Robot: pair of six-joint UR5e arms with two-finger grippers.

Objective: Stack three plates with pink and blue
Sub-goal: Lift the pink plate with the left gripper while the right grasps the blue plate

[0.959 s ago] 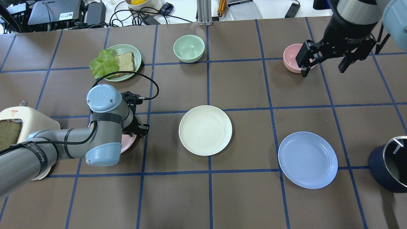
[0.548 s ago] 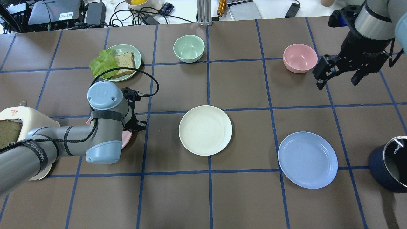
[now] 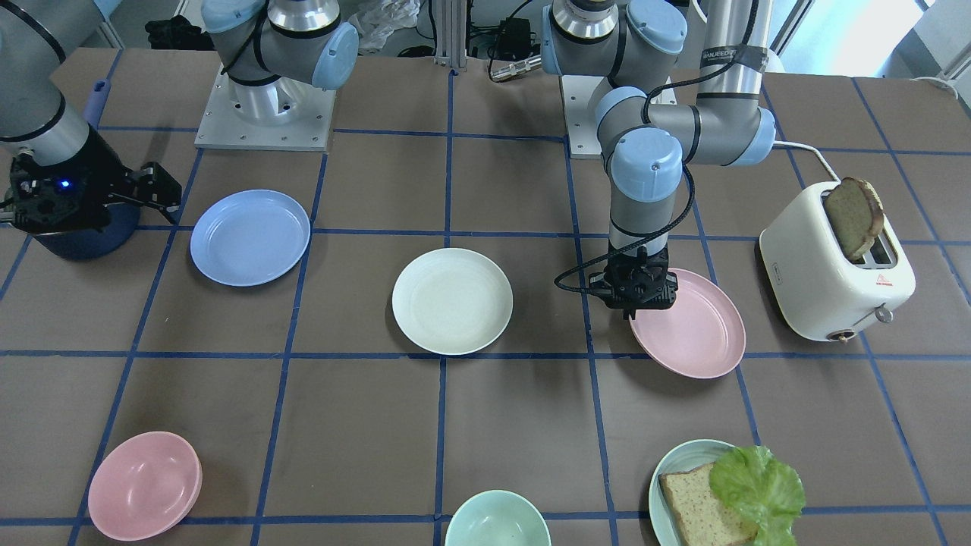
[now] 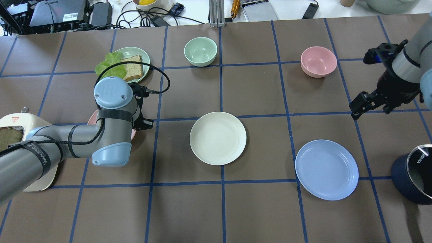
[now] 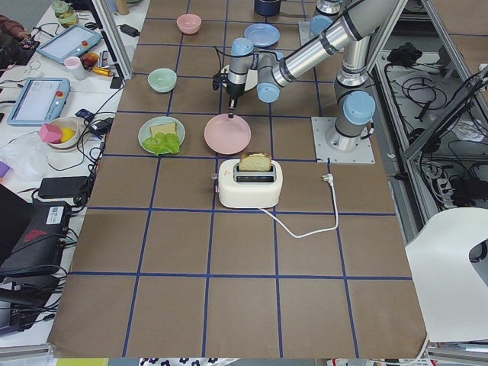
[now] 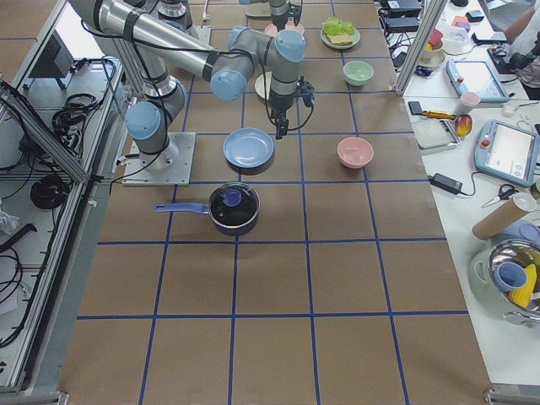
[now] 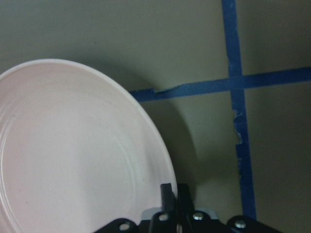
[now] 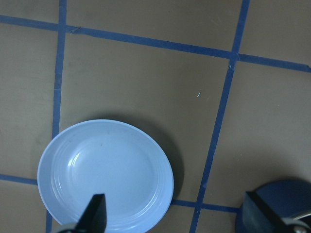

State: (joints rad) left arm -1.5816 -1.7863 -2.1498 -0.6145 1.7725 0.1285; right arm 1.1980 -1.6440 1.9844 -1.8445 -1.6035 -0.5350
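Note:
The cream-white plate lies flat at the table's middle. The light blue plate lies flat to its right and fills the lower left of the right wrist view. My left gripper is shut on the rim of the pale pink plate. It holds the plate tilted, with a shadow under the held edge. In the overhead view my left arm hides most of the pink plate. My right gripper is open and empty, up above the table just beyond the blue plate.
A pink bowl and a mint-green bowl stand at the far side. A teal plate with bread and lettuce lies beyond my left arm. A white toaster is beside the pink plate. A dark blue pot stands right of the blue plate.
My left gripper has moved a little toward the table's far side with the pink plate. My right arm has swung from over the pink bowl to the right and nearer, toward the blue plate.

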